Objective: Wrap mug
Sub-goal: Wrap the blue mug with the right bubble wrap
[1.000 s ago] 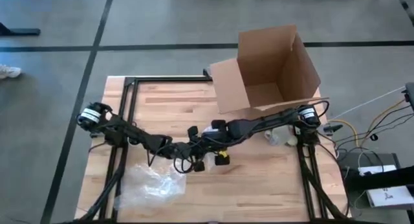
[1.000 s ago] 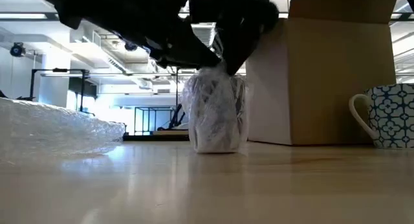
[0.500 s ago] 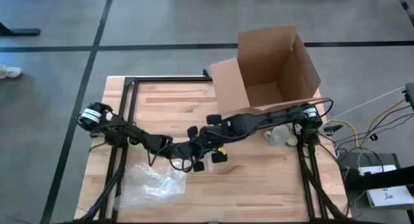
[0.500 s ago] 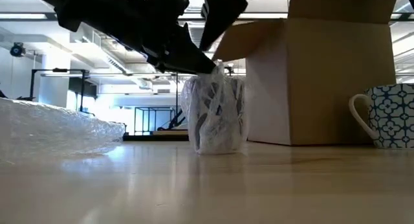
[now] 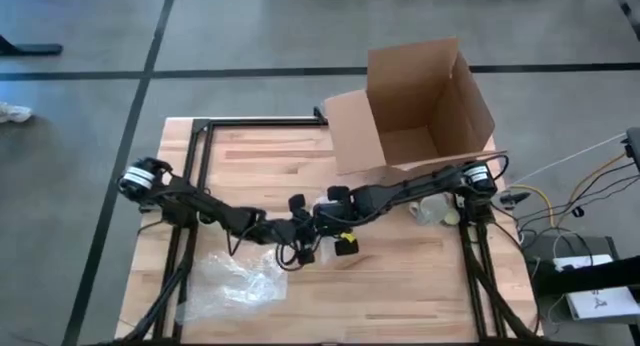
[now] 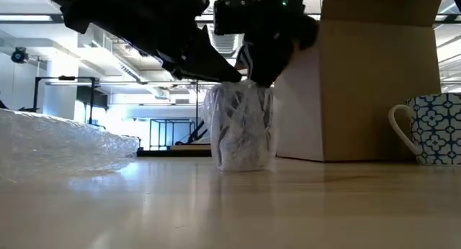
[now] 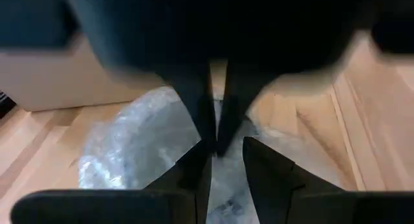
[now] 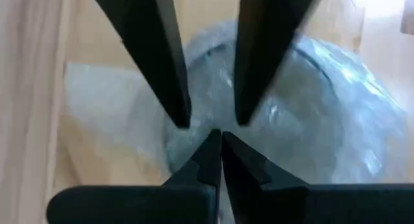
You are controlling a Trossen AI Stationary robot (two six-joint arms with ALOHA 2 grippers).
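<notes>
The mug (image 6: 241, 127), wrapped in clear bubble wrap, stands upright on its base mid-table. In the high view both arms hide it. My left gripper (image 6: 234, 78) slants down from the table's left onto the wrap at the mug's top, its fingers (image 8: 178, 88) closed to a narrow gap on the wrap. My right gripper (image 8: 221, 149) is shut and points down at the mug's top (image 6: 259, 80), its tips just beyond my left gripper (image 7: 226, 166). My left gripper holds its two fingers slightly apart at the mug's top edge (image 6: 239, 85), with no wrap pinched between them, slanting down from the table's left. The wrapped mug stays upright on the table. My right gripper presses its shut fingertips down from above on the wrap over the mug's mouth (image 8: 213, 123). The gripper hides the spot itself.
An open cardboard box (image 5: 420, 106) lies at the far right. A blue patterned mug (image 6: 432, 127) stands in front of it by the right arm's base. A loose sheet of bubble wrap (image 5: 235, 281) lies near the table's front left.
My right gripper rose off the mug's top toward the far edge, then came back down onto it. The wrap's tip stood up in a peak while the gripper was away and is now pushed down.
</notes>
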